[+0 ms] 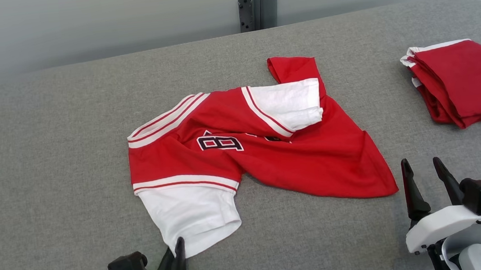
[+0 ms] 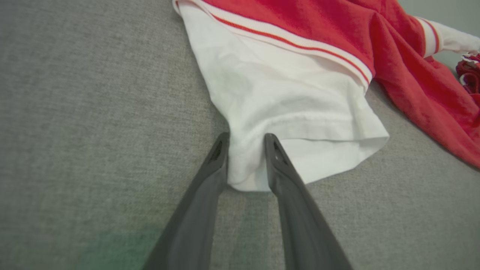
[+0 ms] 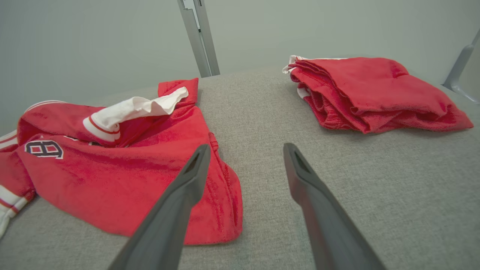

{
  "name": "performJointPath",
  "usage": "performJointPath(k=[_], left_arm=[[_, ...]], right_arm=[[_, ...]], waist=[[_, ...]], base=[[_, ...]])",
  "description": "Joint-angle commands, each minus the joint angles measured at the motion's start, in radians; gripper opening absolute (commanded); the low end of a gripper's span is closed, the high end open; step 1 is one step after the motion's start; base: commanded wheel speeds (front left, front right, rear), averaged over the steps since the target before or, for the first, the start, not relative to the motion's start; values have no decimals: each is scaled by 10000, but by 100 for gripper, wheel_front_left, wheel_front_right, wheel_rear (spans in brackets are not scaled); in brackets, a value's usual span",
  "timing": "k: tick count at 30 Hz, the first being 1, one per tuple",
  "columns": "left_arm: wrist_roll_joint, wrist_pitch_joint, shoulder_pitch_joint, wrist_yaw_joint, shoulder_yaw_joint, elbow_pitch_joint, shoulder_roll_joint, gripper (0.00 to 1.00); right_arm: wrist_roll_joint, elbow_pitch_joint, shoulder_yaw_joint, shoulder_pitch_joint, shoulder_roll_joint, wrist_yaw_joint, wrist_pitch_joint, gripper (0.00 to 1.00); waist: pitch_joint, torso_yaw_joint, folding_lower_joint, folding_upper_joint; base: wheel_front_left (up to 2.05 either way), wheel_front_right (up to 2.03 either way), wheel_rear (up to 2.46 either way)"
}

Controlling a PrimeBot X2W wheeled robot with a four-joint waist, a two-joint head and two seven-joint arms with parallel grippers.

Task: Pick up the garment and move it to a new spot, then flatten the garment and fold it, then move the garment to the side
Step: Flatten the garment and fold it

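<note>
The garment (image 1: 268,150) lies crumpled mid-frame on the grey surface (image 1: 47,149); I judge it not yet lifted, flattened or folded. My left gripper (image 1: 174,249) pinches its white sleeve cuff (image 2: 300,127) at lower left, jaws narrow. My right gripper (image 1: 422,168) stands wide and empty at lower right. 1 sleeve covers most of the chest lettering.

The garment (image 1: 268,150) lies mid-cushion (image 1: 47,149), its near sleeve (image 1: 195,214) trailing toward 7 o'clock. That sleeve's edge sits between the fingers of the left gripper (image 1: 177,245). A folded pile (image 1: 465,82) lies at 2 o'clock, well apart from the garment. The right gripper (image 1: 421,162) hangs at 4 o'clock, just off the hem corner. A post (image 1: 256,1) stands behind the cushion at 12 o'clock.
</note>
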Motion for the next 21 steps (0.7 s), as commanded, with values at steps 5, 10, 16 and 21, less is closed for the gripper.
performJointPath(k=[5,10,16,21], left_arm=[[-28,-341,-275,-34,23,61,-29,0],[-13,-592,-263,90,144,-104,84,0],[-72,-721,-162,186,228,-347,179,0],[-107,-818,-179,191,273,-499,206,0]], right_arm=[[294,1089,54,-354,-16,-4,199,100],[604,2101,191,-616,-20,-4,336,100],[738,2923,321,-908,-19,-4,321,46],[990,3248,488,-1097,-8,-4,297,0]], waist=[[154,180,0,0],[222,436,0,0],[265,644,0,0],[256,681,0,0]], base=[[0,0,0],[0,0,0],[0,0,0],[0,0,0]])
